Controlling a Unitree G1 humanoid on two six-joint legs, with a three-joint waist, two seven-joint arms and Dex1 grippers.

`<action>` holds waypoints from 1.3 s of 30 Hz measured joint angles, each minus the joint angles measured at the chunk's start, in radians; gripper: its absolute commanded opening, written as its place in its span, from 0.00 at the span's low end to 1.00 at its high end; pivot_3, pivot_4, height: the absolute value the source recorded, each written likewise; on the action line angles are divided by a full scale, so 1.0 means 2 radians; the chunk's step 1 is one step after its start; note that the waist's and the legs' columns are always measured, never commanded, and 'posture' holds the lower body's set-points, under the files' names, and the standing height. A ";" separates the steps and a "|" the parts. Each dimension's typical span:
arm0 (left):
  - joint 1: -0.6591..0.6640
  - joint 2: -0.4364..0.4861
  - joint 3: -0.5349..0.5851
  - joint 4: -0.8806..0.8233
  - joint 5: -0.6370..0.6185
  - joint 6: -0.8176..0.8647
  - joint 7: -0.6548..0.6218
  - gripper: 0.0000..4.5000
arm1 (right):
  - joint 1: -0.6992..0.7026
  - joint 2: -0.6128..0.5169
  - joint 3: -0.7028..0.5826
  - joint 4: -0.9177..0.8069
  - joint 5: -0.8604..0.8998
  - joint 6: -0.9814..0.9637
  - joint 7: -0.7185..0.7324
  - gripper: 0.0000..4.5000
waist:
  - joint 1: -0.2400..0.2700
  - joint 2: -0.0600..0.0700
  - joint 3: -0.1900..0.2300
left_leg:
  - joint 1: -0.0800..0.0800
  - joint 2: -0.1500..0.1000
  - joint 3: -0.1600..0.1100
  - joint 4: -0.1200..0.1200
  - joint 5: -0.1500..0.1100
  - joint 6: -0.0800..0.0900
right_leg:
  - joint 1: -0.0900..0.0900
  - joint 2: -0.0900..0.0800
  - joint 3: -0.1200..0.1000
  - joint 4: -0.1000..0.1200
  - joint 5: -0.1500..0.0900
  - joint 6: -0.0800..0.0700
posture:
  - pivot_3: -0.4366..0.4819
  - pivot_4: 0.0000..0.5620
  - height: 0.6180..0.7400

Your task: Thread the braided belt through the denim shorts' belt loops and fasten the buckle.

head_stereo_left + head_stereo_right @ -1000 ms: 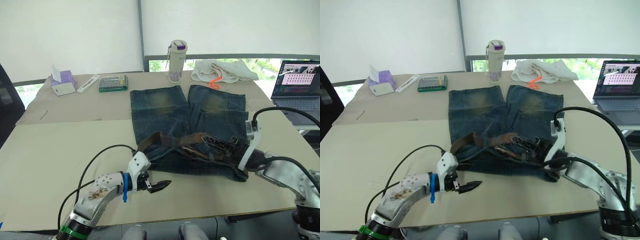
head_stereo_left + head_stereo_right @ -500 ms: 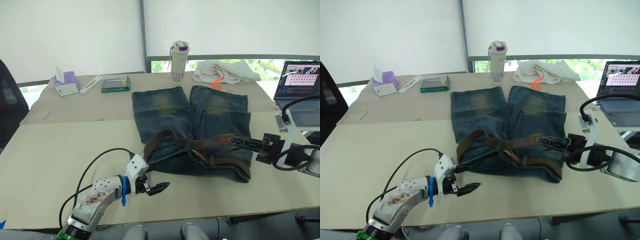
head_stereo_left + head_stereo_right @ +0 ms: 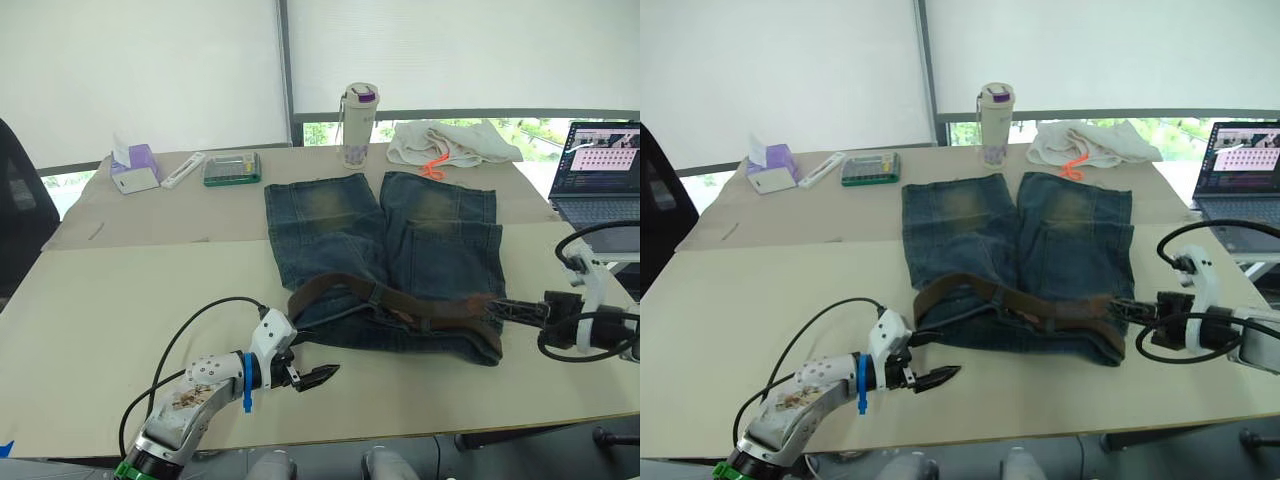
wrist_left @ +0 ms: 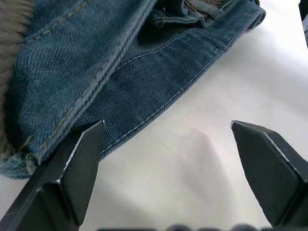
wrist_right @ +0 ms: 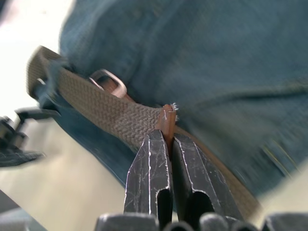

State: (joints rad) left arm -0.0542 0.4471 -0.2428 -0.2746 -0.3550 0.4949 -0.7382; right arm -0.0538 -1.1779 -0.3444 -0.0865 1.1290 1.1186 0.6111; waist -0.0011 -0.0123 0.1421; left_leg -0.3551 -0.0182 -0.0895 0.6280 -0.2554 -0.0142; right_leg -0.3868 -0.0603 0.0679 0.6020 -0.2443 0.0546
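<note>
On the beige bench (image 3: 120, 300) we see the denim shorts (image 3: 385, 255) spread flat near the middle, their faded yellowish patches toward the far edge and the waistband toward the near edge. The braided belt (image 3: 400, 300), a narrow brown woven strap, lies along that waistband in a loose arc from the shorts' left side to their right corner. In the right wrist view a rounded metal buckle (image 5: 109, 82) sits on the strap against the blue cloth, and the strap's frayed tip ends in a smooth reddish-brown tab. Our right gripper (image 5: 166, 139) has its two scratched black fingers pressed together on that tab, at the shorts' right corner. Our left gripper (image 3: 318, 377) rests on the bare bench just beside the shorts' near left corner, its wedge-shaped jaws spread wide apart over nothing; the left wrist view shows stitched denim hem beside them. Along the far edge stand a bottle (image 3: 357, 124), a tissue box (image 3: 134, 166), a green case (image 3: 231, 168) and a crumpled white cloth (image 3: 450, 142). A laptop (image 3: 600, 172) sits beyond the right edge.
</note>
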 measured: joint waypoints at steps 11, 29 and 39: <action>0.000 0.000 0.002 0.003 0.000 -0.002 -0.001 0.99 | -0.032 0.011 -0.053 0.068 -0.061 0.006 0.043 0.00 | -0.001 0.000 0.000 | 0.000 0.000 0.002 0.000 0.000 0.000 | 0.000 0.000 0.001 0.001 0.000 0.000 | 0.48 0.27 1.00; 0.012 0.077 0.092 -0.059 -0.053 -0.017 -0.061 0.99 | -0.191 0.283 -0.047 -0.036 0.391 -0.015 -0.356 0.00 | -0.009 0.000 0.001 | 0.000 0.000 0.002 -0.001 0.000 0.000 | -0.001 0.000 0.002 0.004 0.000 0.000 | 0.48 0.27 1.00; -0.039 0.068 0.188 -0.050 -0.100 -0.042 -0.062 0.99 | -0.195 0.384 0.000 -0.087 0.409 -0.072 -0.470 0.00 | -0.007 0.000 0.001 | 0.001 0.000 0.000 0.000 0.000 0.001 | -0.002 -0.001 0.001 0.004 0.002 -0.004 | 0.48 0.27 1.00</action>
State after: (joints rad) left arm -0.1314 0.5825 0.1322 -0.3743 -0.5551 0.4103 -0.8618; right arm -0.4433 -0.4092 -0.3441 -0.2597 1.9476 0.9752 -0.3279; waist -0.0156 -0.0125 0.1444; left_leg -0.3531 -0.0175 -0.0891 0.6277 -0.2552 -0.0125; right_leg -0.3899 -0.0613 0.0700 0.6090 -0.2405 0.0466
